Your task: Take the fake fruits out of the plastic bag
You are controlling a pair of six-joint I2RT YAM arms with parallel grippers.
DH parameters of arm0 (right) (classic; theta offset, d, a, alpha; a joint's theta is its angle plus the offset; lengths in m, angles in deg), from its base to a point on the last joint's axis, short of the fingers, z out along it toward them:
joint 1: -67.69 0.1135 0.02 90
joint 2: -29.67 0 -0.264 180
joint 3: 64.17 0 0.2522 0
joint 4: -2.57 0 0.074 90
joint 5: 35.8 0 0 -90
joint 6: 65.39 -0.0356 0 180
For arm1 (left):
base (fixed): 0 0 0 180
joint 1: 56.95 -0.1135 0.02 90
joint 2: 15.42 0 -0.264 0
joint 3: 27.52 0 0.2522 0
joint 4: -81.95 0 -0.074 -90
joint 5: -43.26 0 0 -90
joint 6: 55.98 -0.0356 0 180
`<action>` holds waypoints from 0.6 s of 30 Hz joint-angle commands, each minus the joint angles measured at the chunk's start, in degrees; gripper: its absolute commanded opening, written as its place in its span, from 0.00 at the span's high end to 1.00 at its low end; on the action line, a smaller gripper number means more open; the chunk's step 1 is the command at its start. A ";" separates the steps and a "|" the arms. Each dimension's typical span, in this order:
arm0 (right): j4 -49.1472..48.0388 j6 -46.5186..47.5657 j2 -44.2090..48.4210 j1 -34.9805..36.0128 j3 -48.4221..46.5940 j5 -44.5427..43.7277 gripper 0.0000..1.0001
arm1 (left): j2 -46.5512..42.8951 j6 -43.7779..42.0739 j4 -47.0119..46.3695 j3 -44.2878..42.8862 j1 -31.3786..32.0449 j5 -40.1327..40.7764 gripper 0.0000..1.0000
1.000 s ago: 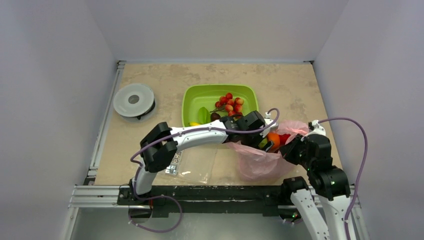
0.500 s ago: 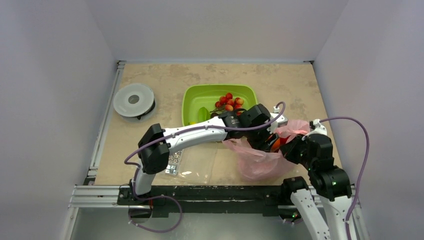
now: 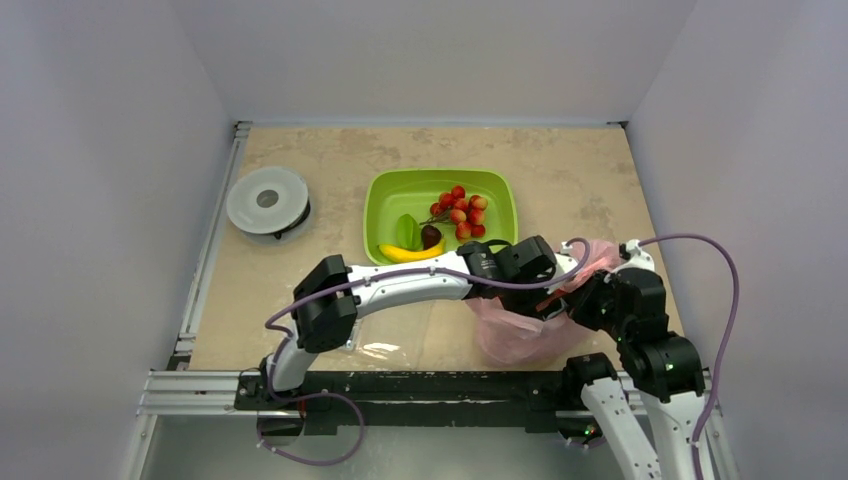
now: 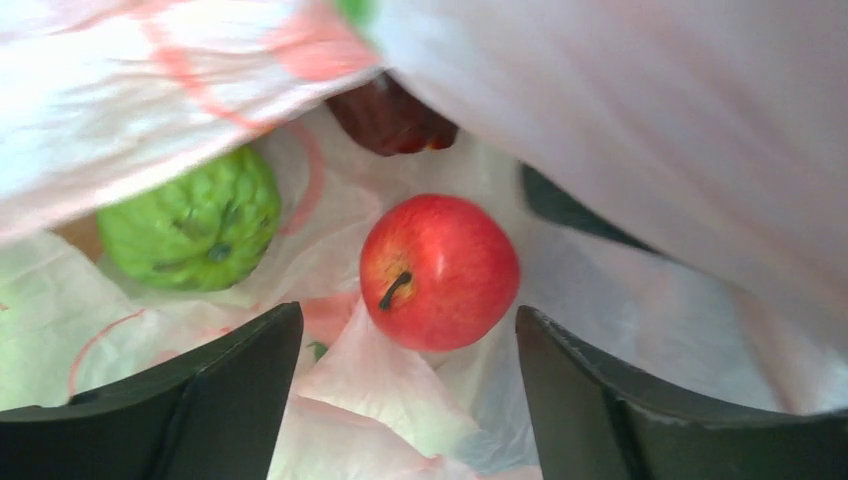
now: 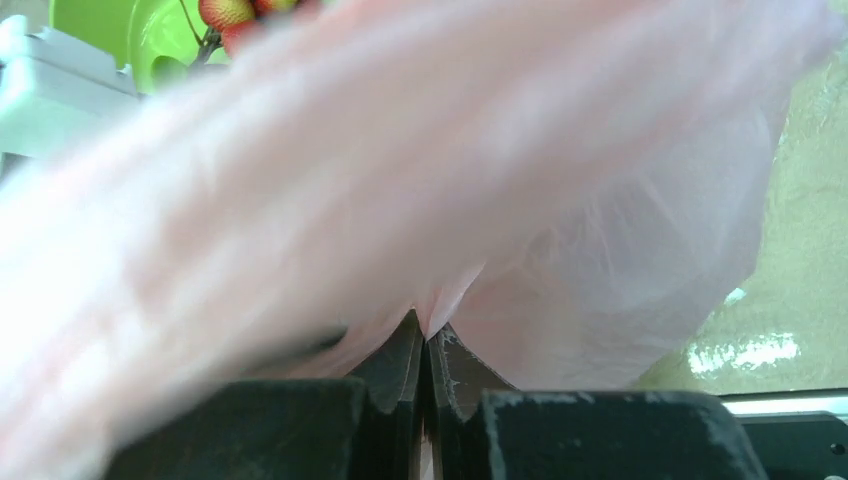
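Observation:
The pink plastic bag lies at the near right of the table. Its raised rim is pinched in my right gripper, whose jaws are shut on the film. My left gripper reaches into the bag's mouth. Seen from the left wrist, it is open, and a red apple lies just beyond the fingertips, untouched. A bumpy green fruit sits to the apple's left, and a dark red fruit lies farther in, half under the film. A banana, a green piece and a maroon fruit lie in the green tray.
A cluster of red berries also sits in the tray. A flat clear plastic bag lies under the left forearm. A white round spool stands at the far left. Walls close in on three sides.
My left arm swung toward the near side and pushed its gripper deeper into the bag, uncovering the banana in the tray. The orange fruit seen earlier is now hidden. The right arm held still.

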 commanded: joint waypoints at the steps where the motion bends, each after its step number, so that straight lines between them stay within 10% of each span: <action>1: -2.35 0.53 -0.81 0.05 -1.79 0.15 1.00 | 1.13 -3.36 1.00 0.79 0.65 1.73 0.18; 9: -2.80 0.02 -1.01 0.05 -1.47 0.77 1.00 | 1.70 2.85 -6.97 4.58 1.04 -5.33 0.26; 18: -2.20 0.09 -0.75 0.06 -1.69 0.61 1.00 | 6.01 5.97 -10.18 4.32 1.05 1.73 0.12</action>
